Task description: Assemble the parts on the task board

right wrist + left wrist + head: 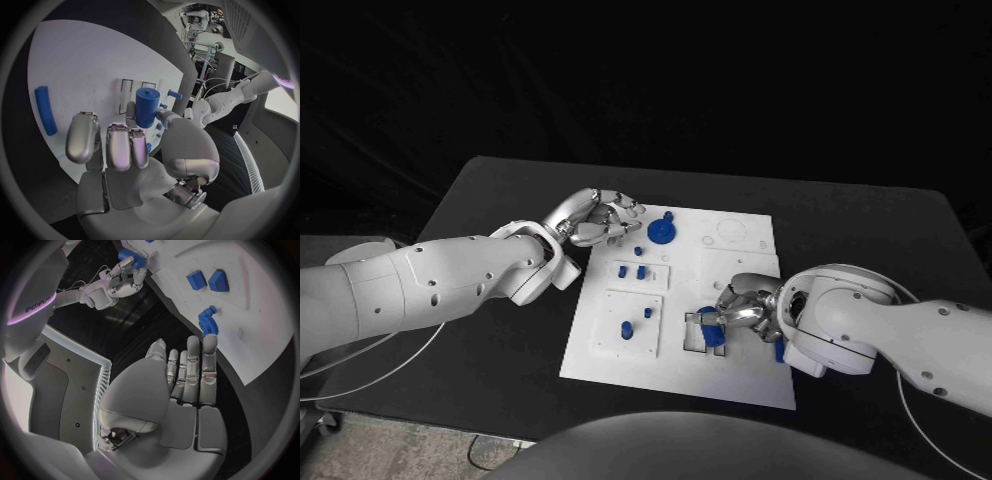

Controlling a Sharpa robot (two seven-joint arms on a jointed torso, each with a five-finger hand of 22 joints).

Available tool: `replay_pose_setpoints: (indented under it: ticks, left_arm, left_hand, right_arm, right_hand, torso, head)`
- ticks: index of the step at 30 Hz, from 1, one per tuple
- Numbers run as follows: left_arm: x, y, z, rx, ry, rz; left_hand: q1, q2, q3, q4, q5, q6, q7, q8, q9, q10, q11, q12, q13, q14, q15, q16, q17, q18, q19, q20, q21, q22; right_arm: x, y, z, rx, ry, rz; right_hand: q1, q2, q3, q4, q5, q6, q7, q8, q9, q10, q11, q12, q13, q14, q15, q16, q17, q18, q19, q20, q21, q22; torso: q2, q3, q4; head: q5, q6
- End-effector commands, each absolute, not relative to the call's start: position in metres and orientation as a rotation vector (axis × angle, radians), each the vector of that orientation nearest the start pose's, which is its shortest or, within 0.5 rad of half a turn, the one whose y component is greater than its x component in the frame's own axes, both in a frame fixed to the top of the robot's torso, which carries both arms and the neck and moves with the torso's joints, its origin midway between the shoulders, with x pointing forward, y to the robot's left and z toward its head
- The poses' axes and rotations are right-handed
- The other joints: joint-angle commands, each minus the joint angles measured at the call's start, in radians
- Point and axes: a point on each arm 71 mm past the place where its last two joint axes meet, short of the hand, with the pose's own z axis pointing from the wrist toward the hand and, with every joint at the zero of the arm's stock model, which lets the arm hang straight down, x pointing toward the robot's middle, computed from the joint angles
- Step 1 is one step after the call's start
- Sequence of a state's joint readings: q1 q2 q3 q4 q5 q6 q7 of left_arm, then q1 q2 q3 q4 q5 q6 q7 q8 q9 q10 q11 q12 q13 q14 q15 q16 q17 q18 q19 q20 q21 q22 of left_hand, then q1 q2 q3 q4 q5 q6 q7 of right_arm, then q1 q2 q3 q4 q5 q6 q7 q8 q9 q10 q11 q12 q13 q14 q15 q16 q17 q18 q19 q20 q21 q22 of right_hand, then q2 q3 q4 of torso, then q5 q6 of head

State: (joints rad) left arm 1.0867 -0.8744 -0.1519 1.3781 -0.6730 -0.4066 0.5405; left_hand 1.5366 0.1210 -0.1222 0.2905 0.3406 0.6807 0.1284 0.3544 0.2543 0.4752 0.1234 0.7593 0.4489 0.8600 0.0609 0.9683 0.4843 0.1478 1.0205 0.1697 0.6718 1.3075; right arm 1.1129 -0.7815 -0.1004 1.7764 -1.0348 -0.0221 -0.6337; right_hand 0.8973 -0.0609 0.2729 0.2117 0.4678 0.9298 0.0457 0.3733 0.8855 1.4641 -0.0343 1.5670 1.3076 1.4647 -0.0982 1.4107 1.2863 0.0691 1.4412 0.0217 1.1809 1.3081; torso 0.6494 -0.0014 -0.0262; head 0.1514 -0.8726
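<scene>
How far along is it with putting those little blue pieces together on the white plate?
Early to midway, I'd guess. Two small blue blocks already stand in a recess of the task board. The right robot hand holds a blue cylinder over the board. The left robot hand is open near the blue gear. A blue rod lies loose on the board.

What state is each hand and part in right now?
Left hand: open, holds nothing, at the board's far left edge.
Right hand: pinches a blue cylinder, nearly flat.
Gear: lies on the board.
Two small blocks: sit on the board.
Blue rod: lies flat on the board.
</scene>
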Motion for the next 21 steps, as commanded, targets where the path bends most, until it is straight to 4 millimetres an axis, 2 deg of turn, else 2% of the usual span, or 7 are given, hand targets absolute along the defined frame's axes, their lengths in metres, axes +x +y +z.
replay_pose_setpoints:
  ticks: [1, 13, 17, 21]
  left_arm:
    - [0.4624, 0.2535, -0.2598, -0.393, 1.557, -1.219]
    - [0.463, 0.2532, -0.2602, -0.393, 1.56, -1.22]
    - [0.4631, 0.253, -0.2604, -0.393, 1.561, -1.22]
    - [0.4631, 0.2529, -0.2605, -0.394, 1.562, -1.22]
  left_hand:
    - [0.0, 0.009, -0.005, 0.0, 0.005, -0.001, 0.004, 0.003, -0.002, 0.002, -0.006, -0.005, -0.002, -0.006, 0.0, 0.005, -0.002, 0.008, -0.007, 0.0, -0.004, 0.056]
    - [0.001, 0.009, -0.006, 0.0, 0.005, -0.001, 0.003, 0.003, -0.002, 0.002, -0.006, -0.005, -0.002, -0.006, 0.0, 0.005, -0.002, 0.008, -0.007, 0.0, -0.004, 0.056]
    - [0.001, 0.009, -0.006, 0.0, 0.005, -0.001, 0.003, 0.003, -0.002, 0.002, -0.006, -0.005, -0.002, -0.006, 0.0, 0.005, -0.002, 0.008, -0.007, 0.0, -0.004, 0.056]
    - [0.001, 0.009, -0.006, 0.0, 0.005, -0.001, 0.003, 0.003, -0.002, 0.002, -0.006, -0.005, -0.002, -0.006, 0.0, 0.005, -0.002, 0.008, -0.007, 0.0, -0.004, 0.056]
  right_arm:
    - [0.3844, -0.126, -0.2635, 0.124, 2.48, 0.564]
    - [0.3829, -0.1251, -0.2655, 0.086, 2.496, 0.554]
    - [0.3823, -0.1244, -0.2661, 0.081, 2.498, 0.555]
    - [0.3819, -0.1242, -0.2666, 0.075, 2.499, 0.553]
  right_hand:
    - [-0.01, 0.009, -0.013, 0.009, -0.036, -0.014, 0.002, -0.006, -0.003, 0.107, 0.009, 0.004, 0.263, 0.048, 0.01, -0.008, -0.01, 0.017, -0.013, 0.0, -0.016, 0.141]
    - [-0.071, 0.02, -0.072, 0.058, -0.201, -0.026, 0.008, -0.013, -0.015, 0.107, 0.015, 0.004, 0.263, 0.039, 0.016, -0.035, -0.047, 0.027, -0.028, 0.006, -0.079, 0.122]
    - [-0.079, 0.02, -0.087, 0.066, -0.242, -0.027, 0.009, -0.013, -0.019, 0.107, 0.016, 0.004, 0.263, 0.039, 0.016, -0.036, -0.049, 0.027, -0.028, 0.007, -0.086, 0.121]
    - [-0.08, 0.02, -0.094, 0.066, -0.257, -0.027, 0.009, -0.014, -0.021, 0.107, 0.016, 0.004, 0.263, 0.039, 0.017, -0.038, -0.05, 0.028, -0.029, 0.007, -0.091, 0.119]
  torso:
    - [-0.001, -0.0007, 0.0]
    - [0.0, 0.0, 0.0012]
    - [0.001, -0.0002, 0.0008]
    - [0.0, -0.0004, 0.0012]
  head:
    - [0.0, 0.0]
    - [-0.001, 0.0]
    - [0.001, 0.0]
    - [0.001, 0.0]
